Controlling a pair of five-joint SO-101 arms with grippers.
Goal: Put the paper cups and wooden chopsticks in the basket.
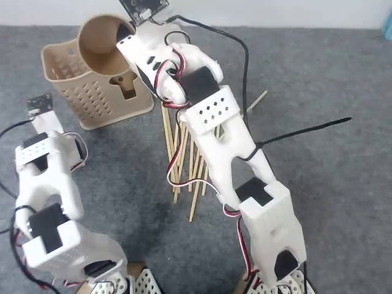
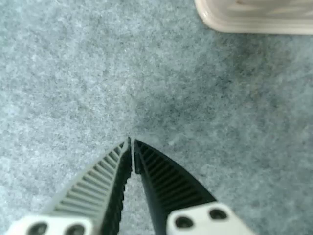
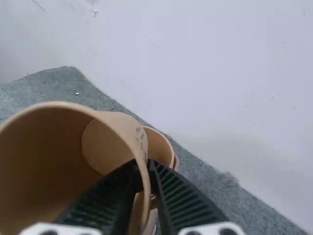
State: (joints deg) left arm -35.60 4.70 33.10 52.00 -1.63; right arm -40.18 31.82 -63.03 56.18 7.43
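Over the basket point(image 1: 86, 101), the right gripper point(image 3: 145, 178) pinches a paper cup point(image 1: 101, 43) by its rim; I'd lower it well inside before letting go. The left gripper point(image 2: 132, 145) rests closed, empty.

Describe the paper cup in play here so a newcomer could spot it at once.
Find the beige perforated basket at the grey table's far left. Just above its rim hangs the brown paper cup, tipped, open mouth facing the camera. Unlike the wooden chopsticks lying flat on the table, it is pinched by its wall in the right tool.
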